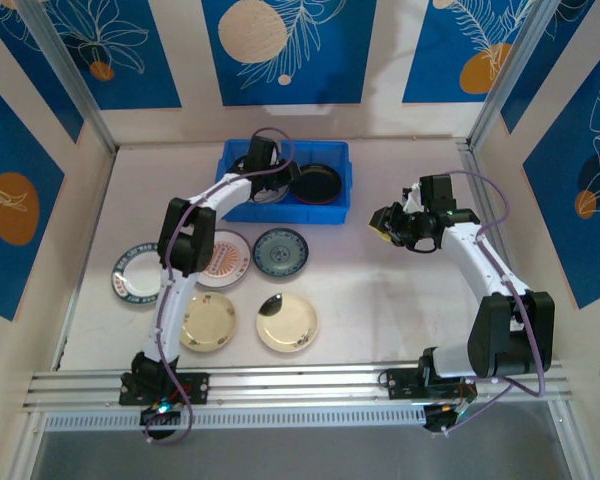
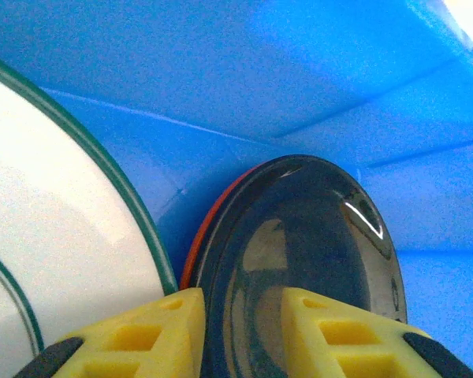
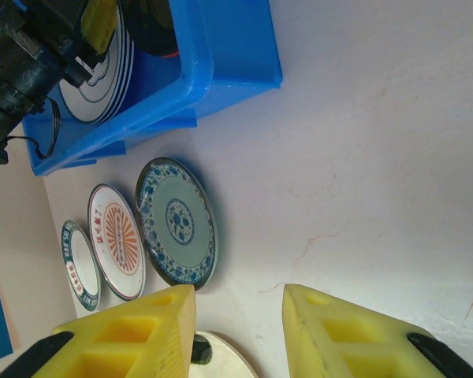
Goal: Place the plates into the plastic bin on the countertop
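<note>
Two cream plates point(image 1: 287, 322) lie flat at the lower centre of the countertop point(image 1: 380, 310). Behind them are a white plate point(image 1: 137, 275), a pink-striped plate point(image 1: 223, 258) and a teal plate point(image 1: 281, 252). All look stiff and glossy, likely slippery and breakable, so the raised rim seems the best hold. The right gripper point(image 3: 238, 331), right of centre, has its fingers spread and is empty. At upper centre, inside the plastic bin point(image 1: 310, 212), the fingers of the left gripper point(image 2: 243, 331) stand apart over a black plate point(image 2: 299, 260).

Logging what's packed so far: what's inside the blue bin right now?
The plastic bin holds a glossy black plate lying on an orange plate, with white dark-rimmed plates beside them. The left pincer overhangs the white ones, so their number and anything lower is hidden.
</note>
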Action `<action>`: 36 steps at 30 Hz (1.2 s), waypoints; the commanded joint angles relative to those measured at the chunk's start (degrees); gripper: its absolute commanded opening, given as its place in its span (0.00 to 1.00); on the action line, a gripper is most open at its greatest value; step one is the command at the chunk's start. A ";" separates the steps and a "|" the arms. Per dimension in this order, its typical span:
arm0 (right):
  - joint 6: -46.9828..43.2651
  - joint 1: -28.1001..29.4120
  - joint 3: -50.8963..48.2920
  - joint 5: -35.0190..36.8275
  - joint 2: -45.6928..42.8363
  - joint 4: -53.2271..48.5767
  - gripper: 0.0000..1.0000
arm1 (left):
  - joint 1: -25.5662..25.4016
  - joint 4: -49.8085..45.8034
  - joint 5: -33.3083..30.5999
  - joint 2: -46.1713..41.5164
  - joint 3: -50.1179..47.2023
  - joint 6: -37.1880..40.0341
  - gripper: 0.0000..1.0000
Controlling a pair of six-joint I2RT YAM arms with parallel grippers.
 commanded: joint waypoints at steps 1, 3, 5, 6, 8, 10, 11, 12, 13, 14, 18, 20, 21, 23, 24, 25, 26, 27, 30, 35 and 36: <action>-2.09 0.96 -0.78 -0.78 0.00 -1.60 0.35 | -0.44 0.57 0.70 -4.24 0.65 0.20 0.34; -2.85 1.67 -1.66 -1.84 0.33 -1.16 0.35 | -0.44 0.33 0.94 -4.97 1.84 0.21 0.36; -3.55 2.85 -2.48 -2.43 0.39 -0.99 0.35 | -0.49 -0.07 1.10 -5.77 2.85 0.45 0.38; -3.98 3.58 -2.94 -2.69 0.42 -0.85 0.35 | -0.49 -0.26 1.15 -6.32 3.14 0.47 0.40; -4.96 5.15 -3.72 -3.56 0.46 -0.76 0.35 | -0.49 -0.21 1.54 -7.54 3.20 0.56 0.42; -6.17 7.39 -4.30 -4.49 0.91 -0.92 0.36 | -0.49 -0.80 2.07 -9.31 2.85 0.80 0.47; -6.72 8.48 -4.38 -4.65 1.32 -1.21 0.36 | -0.52 -0.83 2.28 -10.12 2.37 0.98 0.49; -7.45 9.86 -4.58 -4.69 1.90 -1.51 0.36 | -0.57 -0.80 2.59 -11.36 1.46 1.09 0.53; -8.16 11.23 -4.82 -4.80 2.40 -1.48 0.37 | -0.66 -0.55 3.17 -12.68 0.27 1.35 0.58; -8.74 12.47 -5.05 -4.71 2.90 -1.55 0.37 | -0.70 -0.39 3.73 -13.95 -0.99 1.56 0.65; -10.66 16.99 -5.73 -5.66 5.68 -1.17 0.38 | -1.59 -0.08 6.58 -21.30 -9.51 3.58 1.00; -11.33 18.55 -5.84 -5.64 6.72 -0.94 0.38 | -2.30 -0.31 7.31 -26.41 -15.17 5.28 1.00; -11.45 19.41 -5.81 -5.42 7.35 -0.89 0.38 | -2.79 -0.48 7.39 -29.33 -18.67 5.91 1.00; -11.65 20.64 -5.87 -5.52 8.31 -0.60 0.37 | -3.38 -0.69 7.87 -34.76 -24.96 6.33 1.00; -11.78 21.42 -5.82 -5.67 9.06 -0.50 0.36 | -3.79 -0.56 8.46 -37.62 -28.43 6.25 1.00; -12.04 22.21 -5.74 -5.68 9.86 -0.45 0.36 | -4.07 -0.48 8.79 -40.56 -31.82 6.18 1.00; -12.36 22.91 -5.73 -5.61 10.46 -0.49 0.35 | -4.49 -0.71 8.73 -43.06 -34.53 6.13 1.00; -12.71 23.73 -5.62 -5.13 11.18 -0.67 0.35 | -4.85 -1.11 8.71 -45.77 -37.48 6.23 1.00; -13.53 25.78 -5.47 -4.27 13.04 -1.21 0.35 | -6.23 -3.58 8.15 -52.83 -44.63 7.36 1.00; -14.07 28.76 -5.53 -3.38 14.81 -1.46 0.34 | -10.27 -10.81 5.73 -62.03 -52.99 9.32 1.00; -14.10 29.25 -5.67 -3.25 15.06 -1.29 0.34 | -11.02 -11.11 5.71 -63.98 -55.14 8.98 1.00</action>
